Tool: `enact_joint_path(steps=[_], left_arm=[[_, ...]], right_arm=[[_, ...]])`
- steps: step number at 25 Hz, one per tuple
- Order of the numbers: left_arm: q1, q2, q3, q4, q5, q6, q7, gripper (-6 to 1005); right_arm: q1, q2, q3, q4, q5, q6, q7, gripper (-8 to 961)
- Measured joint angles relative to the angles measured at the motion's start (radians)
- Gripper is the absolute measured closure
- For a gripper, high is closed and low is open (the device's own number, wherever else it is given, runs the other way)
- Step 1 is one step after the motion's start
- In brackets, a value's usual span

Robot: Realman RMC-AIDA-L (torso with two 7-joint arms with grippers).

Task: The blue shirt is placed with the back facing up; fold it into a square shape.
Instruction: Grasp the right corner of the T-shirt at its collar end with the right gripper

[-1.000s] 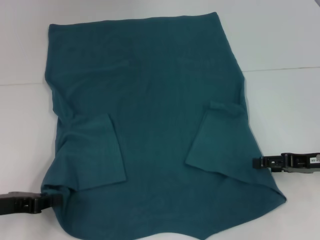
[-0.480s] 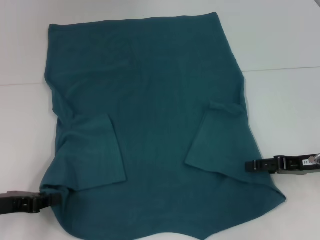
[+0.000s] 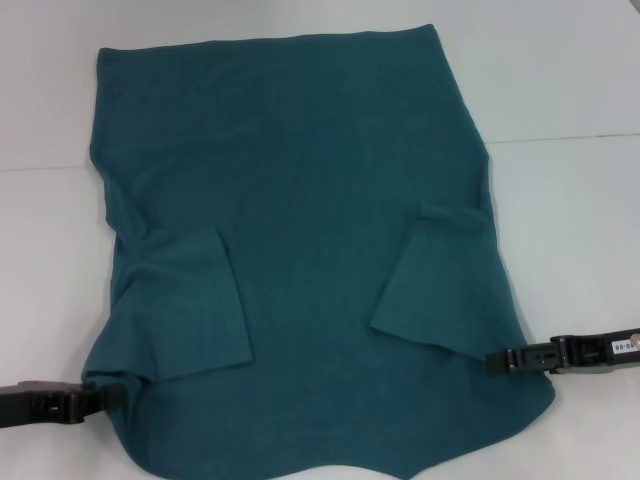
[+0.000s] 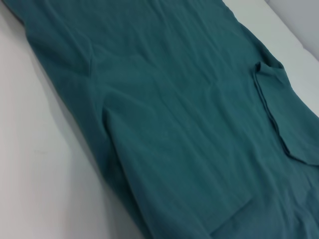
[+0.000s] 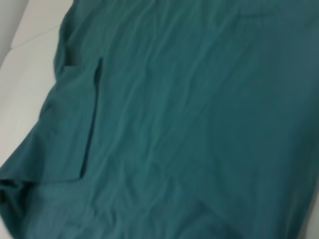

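Risk: blue shirt (image 3: 300, 220) lies flat on table (image 3: 570, 90), sleeves folded in, my left gripper (image 3: 100, 397) and right gripper (image 3: 497, 362) at near corners, left shut, right closure unclear, so uneven lift skews fold.

White table (image 3: 560, 90), blue shirt (image 3: 300, 200) spread flat on it, sleeves folded inward

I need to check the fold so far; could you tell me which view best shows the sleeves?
The head view: both sleeves lie folded in on the blue shirt. Each wrist view shows one sleeve close up.
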Motion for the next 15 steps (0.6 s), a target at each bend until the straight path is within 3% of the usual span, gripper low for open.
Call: enact_joint_path(steps=[10,15], left_arm=[[-0.002,-0.001,0.0,-0.01,-0.009,-0.008,0.001,986],[-0.004,-0.001,0.0,-0.011,-0.016,-0.01,0.009,986]], right_arm=[[0.006,-0.006,0.012,-0.006,0.001,-0.114,0.011,89],[0.004,-0.025,0.004,-0.013,-0.002,-0.123,0.051,89]])
